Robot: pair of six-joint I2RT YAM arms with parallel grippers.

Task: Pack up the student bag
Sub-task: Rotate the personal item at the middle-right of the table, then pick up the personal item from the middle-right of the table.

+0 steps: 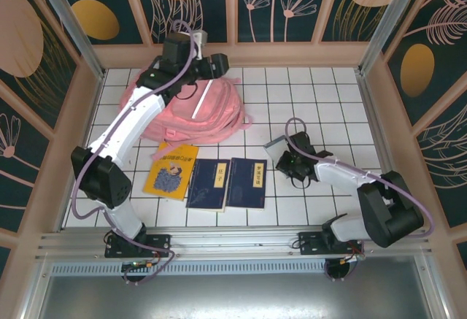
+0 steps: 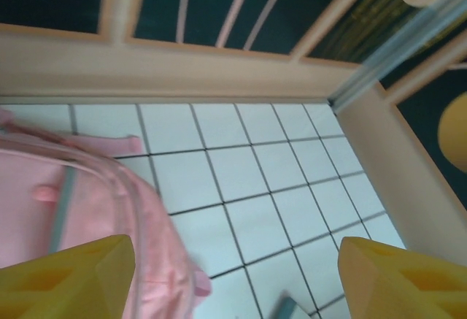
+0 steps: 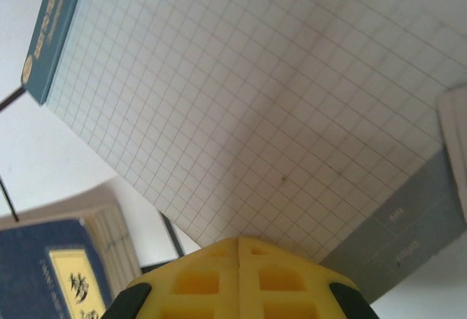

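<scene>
Setting, top view: white tiled tabletop [image 1: 314, 93] fenced by pale wooden rails and dark flowered panels.
Bag, top view: the student bag [image 1: 211, 107] lies at about 11 o'clock from the tabletop's middle, close to the far rail. The left arm [image 1: 131, 125] reaches over it, and the left jaws hang above its 12 o'clock end.
Books, top view: a yellow book [image 1: 171, 171], a left blue book [image 1: 209, 184] and a right blue book [image 1: 248, 182] lie flat in a row at 6 o'clock of the bag, apart from it.
Notebook, top view: a grid notebook [image 1: 277, 146] sits at 3 o'clock of the row, tipped up at the right jaws.
Left jaws, left wrist view: the yellow fingers [image 2: 69, 279] stand wide apart with nothing between them and bare tile beneath. The bag's pink cloth [image 2: 87, 209] fills the 8 o'clock side.
Right jaws, right wrist view: together, clamped on the edge of the grid notebook [image 3: 241, 100], which slants away above them. A blue book [image 3: 51, 275] lies at 7 o'clock.
Step in hand: judging by this, the notebook is the first item picked up, and nothing visible is packed yet.
Next move: the left jaws likely need to catch the bag's rim and hold the mouth open. The right arm must then carry the notebook toward 11 o'clock without letting the thin cover slip.
</scene>
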